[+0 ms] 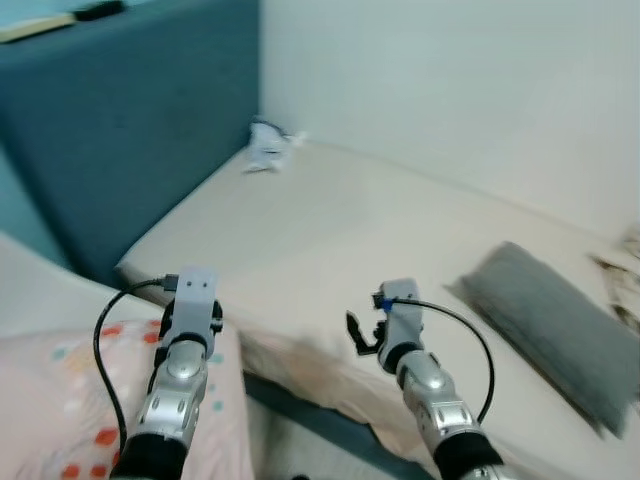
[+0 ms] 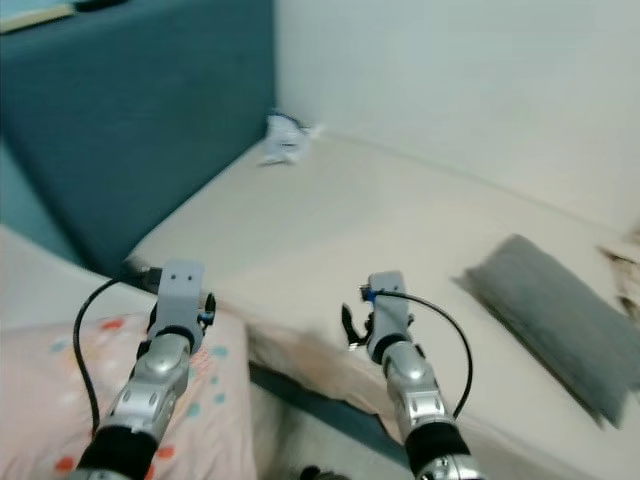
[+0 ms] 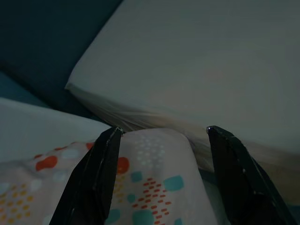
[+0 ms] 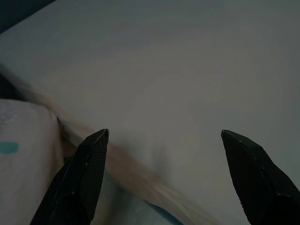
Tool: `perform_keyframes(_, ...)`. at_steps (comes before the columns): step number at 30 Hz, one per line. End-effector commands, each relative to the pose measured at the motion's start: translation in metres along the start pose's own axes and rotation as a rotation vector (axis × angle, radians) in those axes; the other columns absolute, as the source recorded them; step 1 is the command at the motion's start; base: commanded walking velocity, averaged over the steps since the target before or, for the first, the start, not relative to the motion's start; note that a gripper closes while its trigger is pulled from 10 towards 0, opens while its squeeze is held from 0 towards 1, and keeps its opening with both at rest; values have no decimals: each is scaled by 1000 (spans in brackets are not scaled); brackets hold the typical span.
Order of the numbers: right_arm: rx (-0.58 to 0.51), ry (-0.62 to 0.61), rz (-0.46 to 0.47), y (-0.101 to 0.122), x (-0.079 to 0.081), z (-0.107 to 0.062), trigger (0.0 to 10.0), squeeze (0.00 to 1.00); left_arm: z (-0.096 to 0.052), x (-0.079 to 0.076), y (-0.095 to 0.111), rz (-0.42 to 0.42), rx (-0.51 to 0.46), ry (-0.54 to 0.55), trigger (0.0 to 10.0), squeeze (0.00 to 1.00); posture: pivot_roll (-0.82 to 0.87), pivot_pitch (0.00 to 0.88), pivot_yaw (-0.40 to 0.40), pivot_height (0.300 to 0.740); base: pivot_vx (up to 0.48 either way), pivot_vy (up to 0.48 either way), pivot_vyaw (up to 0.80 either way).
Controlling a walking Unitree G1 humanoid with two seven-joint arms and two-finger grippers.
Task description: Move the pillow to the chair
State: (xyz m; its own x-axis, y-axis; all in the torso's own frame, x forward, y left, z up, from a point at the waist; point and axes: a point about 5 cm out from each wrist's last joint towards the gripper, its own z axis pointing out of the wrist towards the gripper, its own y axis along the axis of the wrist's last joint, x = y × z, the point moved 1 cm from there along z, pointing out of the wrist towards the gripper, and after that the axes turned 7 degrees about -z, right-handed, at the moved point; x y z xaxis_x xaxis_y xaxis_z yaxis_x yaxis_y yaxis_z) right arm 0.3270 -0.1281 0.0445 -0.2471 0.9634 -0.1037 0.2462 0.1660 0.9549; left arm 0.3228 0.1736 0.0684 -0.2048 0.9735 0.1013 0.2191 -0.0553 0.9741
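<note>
Two silver arms reach forward in the head view. Beneath the left gripper [image 1: 190, 300] lies a pale fabric surface with red and teal dots [image 1: 60, 400], perhaps a cushion. Right gripper [image 1: 372, 325] hovers over the near edge of a cream-sheeted bed [image 1: 330, 220]. Ahead and to its right, well apart, a flat grey rectangular pillow [image 1: 555, 330] lies on the sheet. A dark blue headboard [image 1: 130, 120] stands beyond the left gripper.

Left wrist view: fingers [image 3: 101, 173] spread wide, holding nothing, above the dotted fabric [image 3: 154, 187].

Right wrist view: fingers [image 4: 89, 173] wide apart, empty, over bare sheet.

Judging by this, the approach is underway; next, reach right toward the pillow and grasp it.
</note>
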Motion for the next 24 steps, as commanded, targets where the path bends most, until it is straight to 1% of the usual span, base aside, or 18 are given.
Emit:
perform_keyframes(1, 35, -20, 13, -8, -7, -3, 10000, 0, -2, -5, -6, -1, 21, -16, 10000, 0, -58, 101, -66, 740, 0, 0, -800)
perform_keyframes(16, 42, -28, 11, -10, -10, -4, 10000, 0, -3, -9, -7, -8, 23, -25, 10000, 0, -61, 107, -68, 740, 0, 0, -800)
perform_keyframes(24, 49, -27, 8, -11, -10, -4, 10000, 0, -3, -8, -11, -9, 39, -23, 10000, 0, -60, 108, -70, 740, 0, 0, -800)
